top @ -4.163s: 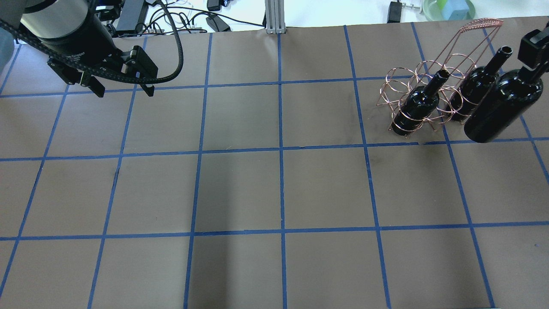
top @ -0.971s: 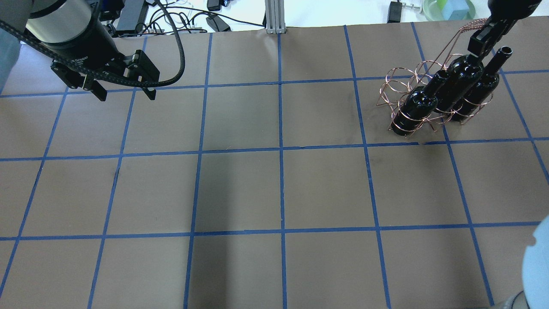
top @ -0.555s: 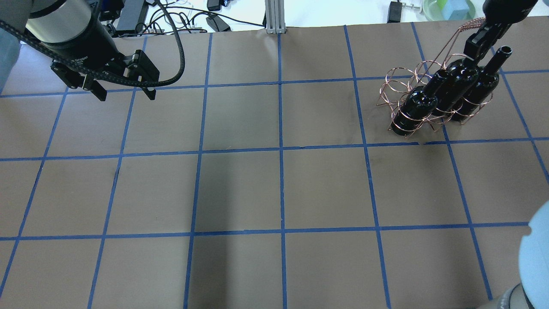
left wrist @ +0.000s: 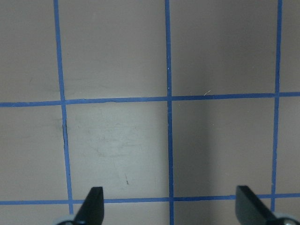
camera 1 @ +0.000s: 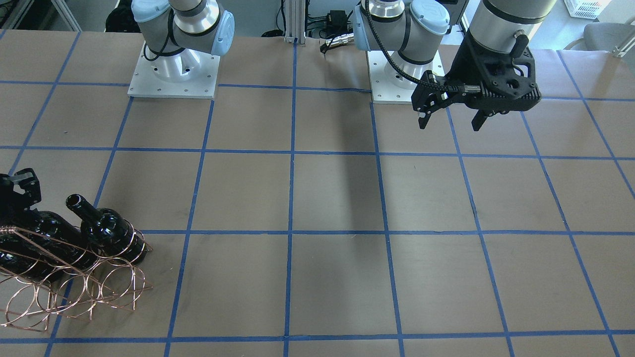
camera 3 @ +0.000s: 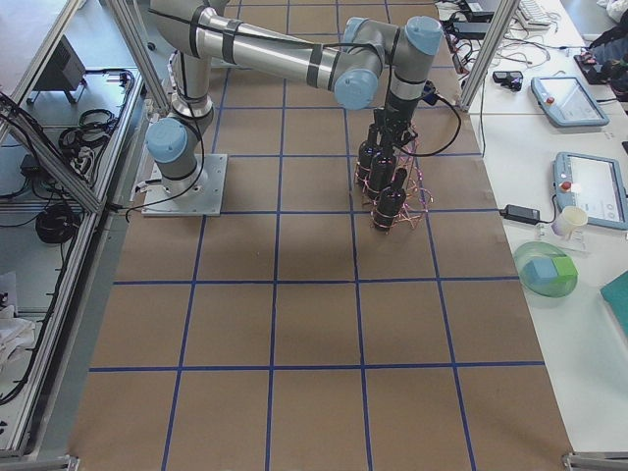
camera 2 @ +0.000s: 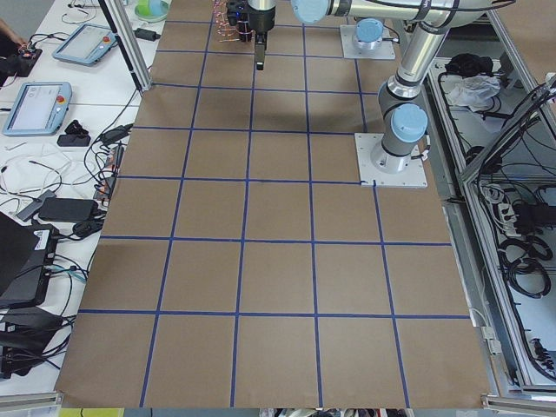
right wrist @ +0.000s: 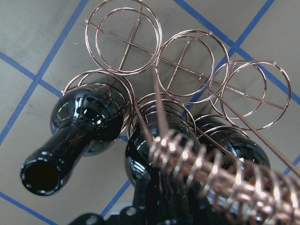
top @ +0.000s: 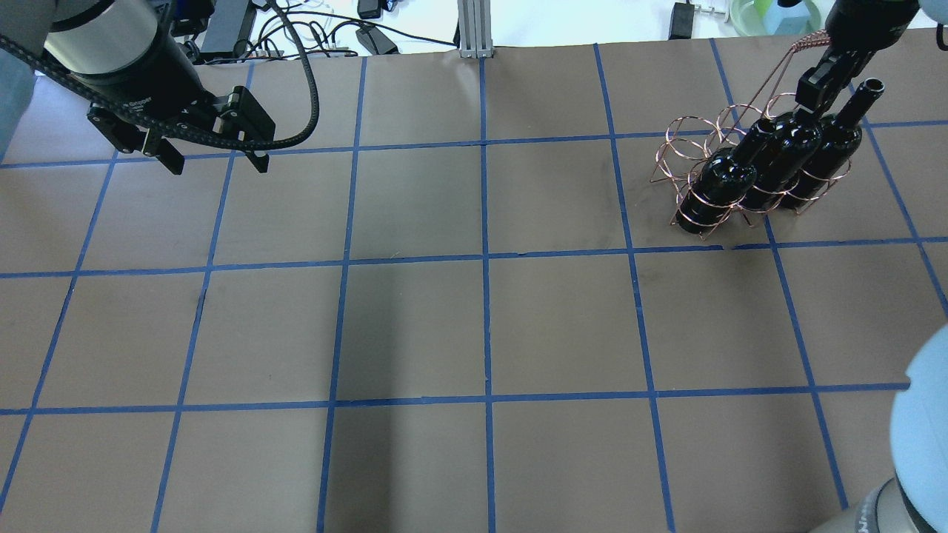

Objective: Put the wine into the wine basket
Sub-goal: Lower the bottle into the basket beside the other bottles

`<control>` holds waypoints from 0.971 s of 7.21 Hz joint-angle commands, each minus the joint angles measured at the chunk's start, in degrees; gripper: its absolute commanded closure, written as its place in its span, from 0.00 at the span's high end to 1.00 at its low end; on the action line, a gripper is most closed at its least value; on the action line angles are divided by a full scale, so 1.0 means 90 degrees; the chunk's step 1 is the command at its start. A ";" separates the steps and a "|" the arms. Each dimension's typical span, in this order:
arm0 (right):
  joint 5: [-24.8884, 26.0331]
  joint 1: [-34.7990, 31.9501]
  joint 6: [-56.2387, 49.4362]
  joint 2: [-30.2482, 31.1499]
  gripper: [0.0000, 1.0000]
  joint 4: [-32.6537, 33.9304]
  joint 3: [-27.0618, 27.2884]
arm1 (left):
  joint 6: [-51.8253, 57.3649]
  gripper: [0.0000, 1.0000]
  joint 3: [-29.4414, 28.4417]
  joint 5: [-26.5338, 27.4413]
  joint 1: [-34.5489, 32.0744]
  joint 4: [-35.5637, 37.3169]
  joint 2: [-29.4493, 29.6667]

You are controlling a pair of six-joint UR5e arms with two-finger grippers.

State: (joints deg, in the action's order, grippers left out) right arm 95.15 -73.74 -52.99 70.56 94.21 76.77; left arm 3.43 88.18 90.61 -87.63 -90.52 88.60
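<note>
1. Black right gripper [top: 806, 98] sits directly above the wine basket [top: 689, 148]. Its fingers are drawn in narrow on the neck of the wine [top: 778, 163]. The fingers hide the neck itself in the overhead view.
2. The wine stands upright in the middle loop of the basket's row nearer the robot base. Wire rings circle its glossy dark body.
3. A second bottle [top: 718, 185] stands in the same row, in the loop at the basket end facing the table's middle, just beside the wine. A third bottle [top: 829, 152] stands in the loop at the opposite basket end, also just beside the wine, with its open rimmed mouth uncovered.
4. The wine basket is thin rose-gold wire. The three bottles fill one row of it. A second row of three round loops lies on the basket side away from the robot base.
5. A coiled wire handle [right wrist: 211, 176] arches over the basket. In the right wrist view it crosses in front of the wine's shoulder.
6. The basket rests on the table [top: 481, 333], which is brown paper marked with a blue tape grid.
7. The left gripper [top: 216, 164] hangs above the table at the end opposite the basket, well apart from it. Its fingers are spread wide, and its wrist view shows only the gridded paper between them.
</note>
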 commanded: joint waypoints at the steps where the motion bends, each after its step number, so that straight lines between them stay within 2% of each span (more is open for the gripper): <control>1: -0.0006 0.0000 -0.0060 -0.0085 0.00 0.0069 0.0015 | 0.0000 1.00 0.0007 0.0000 0.0000 0.0000 0.0000; 5: 0.0003 0.0000 -0.0050 -0.0134 0.00 0.0108 0.0102 | 0.0020 1.00 0.0007 0.0000 0.0029 -0.0010 -0.0010; 7: 0.0003 0.0010 0.0018 -0.0096 0.55 0.0099 0.0112 | 0.0020 1.00 0.0007 0.0000 0.0029 -0.0010 -0.0010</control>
State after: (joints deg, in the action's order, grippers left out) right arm 95.11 -73.71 -53.19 69.42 95.14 77.71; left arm 3.60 88.24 90.62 -87.37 -90.61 88.51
